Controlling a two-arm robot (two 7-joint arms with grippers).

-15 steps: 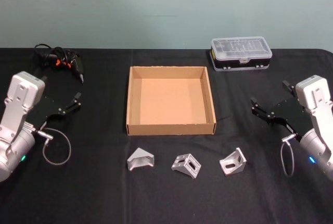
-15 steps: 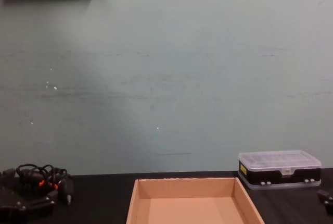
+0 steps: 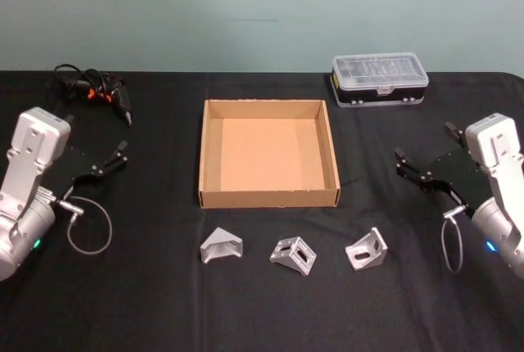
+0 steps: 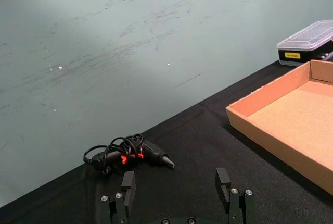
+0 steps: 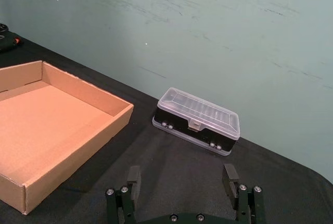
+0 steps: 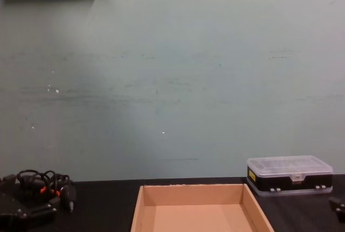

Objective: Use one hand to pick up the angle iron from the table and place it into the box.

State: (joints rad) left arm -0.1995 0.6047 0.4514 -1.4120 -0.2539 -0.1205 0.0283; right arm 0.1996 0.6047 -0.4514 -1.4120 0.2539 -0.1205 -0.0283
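Three silver angle irons lie in a row on the black table [image 3: 147, 286] in front of the box: one on the left [image 3: 221, 246], one in the middle [image 3: 293, 255], one on the right [image 3: 366, 250]. The tan cardboard box [image 3: 270, 199] sits mid-table with nothing inside; it also appears in the wrist views [image 4: 270, 143] [image 5: 78, 151] and the chest view [image 6: 194, 194]. My left gripper [image 3: 95, 134] [image 4: 175, 182] hovers open at the table's left side. At the right side, my right gripper [image 3: 424, 143] [image 5: 182, 177] is open too. Both hold nothing.
A black plastic case with a clear lid [image 3: 378, 80] [image 5: 197, 121] [image 6: 289, 174] stands behind the box to the right. A black tool with a coiled cable [image 3: 92, 92] [image 4: 130, 153] [image 6: 38, 186] lies at the back left. A green wall runs behind the table.
Everything in the head view sits slightly higher in the picture. The grippers, box and angle irons keep their places relative to one another.
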